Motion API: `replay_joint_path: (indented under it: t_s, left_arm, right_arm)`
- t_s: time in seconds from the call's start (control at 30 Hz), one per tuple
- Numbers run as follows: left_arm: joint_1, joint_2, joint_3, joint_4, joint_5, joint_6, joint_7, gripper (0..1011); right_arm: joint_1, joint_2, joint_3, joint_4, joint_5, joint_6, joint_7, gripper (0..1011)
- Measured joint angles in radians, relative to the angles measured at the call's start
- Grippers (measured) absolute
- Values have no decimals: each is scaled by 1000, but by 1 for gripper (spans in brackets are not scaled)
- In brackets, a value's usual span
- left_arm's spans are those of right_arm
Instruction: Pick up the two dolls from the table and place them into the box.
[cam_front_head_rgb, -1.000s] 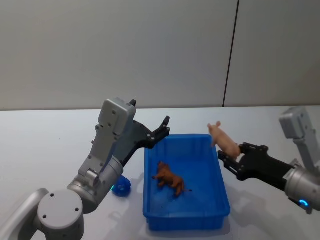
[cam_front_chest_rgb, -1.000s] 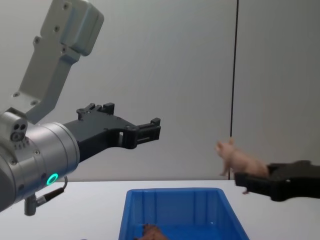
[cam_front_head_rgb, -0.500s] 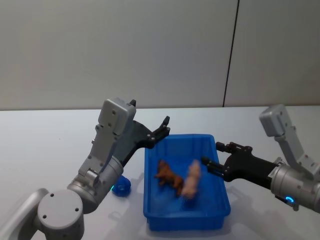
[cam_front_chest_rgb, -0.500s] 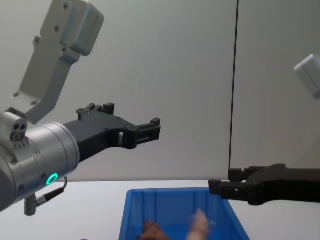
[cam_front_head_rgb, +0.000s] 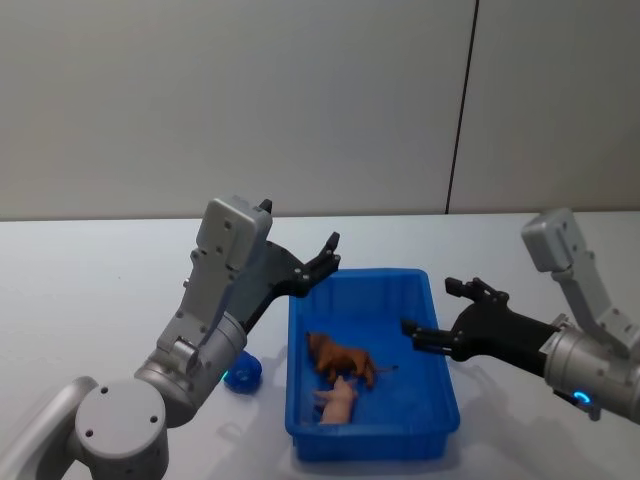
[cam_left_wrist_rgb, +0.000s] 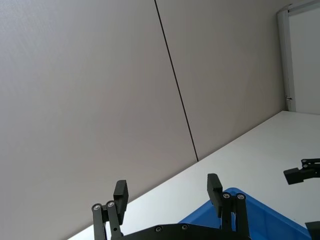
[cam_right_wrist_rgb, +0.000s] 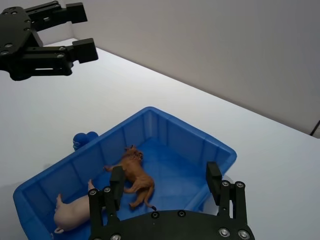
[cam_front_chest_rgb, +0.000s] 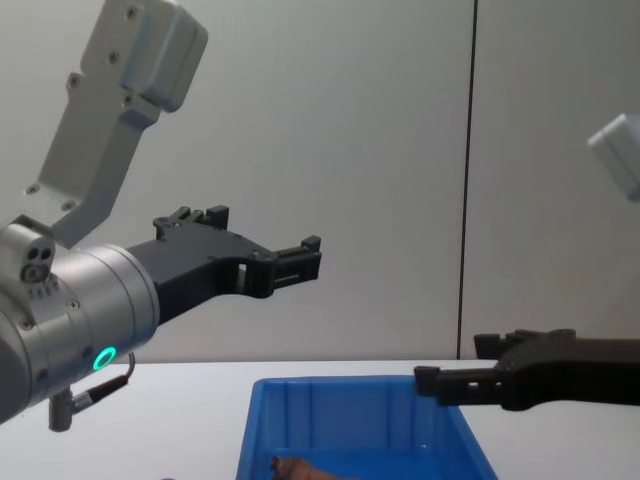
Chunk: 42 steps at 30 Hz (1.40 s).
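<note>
Inside blue box (cam_front_head_rgb: 372, 443), brown doll (cam_front_head_rgb: 338, 358) lies beside peach doll (cam_front_head_rgb: 338, 402); L gripper (cam_front_head_rgb: 332, 252), R gripper (cam_front_head_rgb: 428, 305) fingers apart, empty.

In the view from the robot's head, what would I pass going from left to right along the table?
A small blue object → the box at its left wall → dark brown doll → open right gripper. The pale doll and the left gripper overlap these, so they are left out.
</note>
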Motion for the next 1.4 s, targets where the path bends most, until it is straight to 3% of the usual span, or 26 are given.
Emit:
replay_joint_path:
  t_s: [0.5, 0.87, 1.1, 1.4]
  left_arm:
    - [0, 0, 0, 0, 0, 0, 0, 1001]
    - [3, 2, 0, -2, 0, 2, 0, 1001]
    - [32, 23, -3, -31, -8, 21, 26, 1001]
    - [104, 76, -12, -96, -43, 70, 92, 1001]
  right_arm:
    - [-91, 85, 54, -57, 108, -49, -40, 1001]
    - [-134, 123, 76, -83, 156, -78, -52, 1001]
    - [-147, 135, 83, -90, 172, -86, -55, 1001]
    - [-157, 143, 88, -95, 182, -92, -58, 1001]
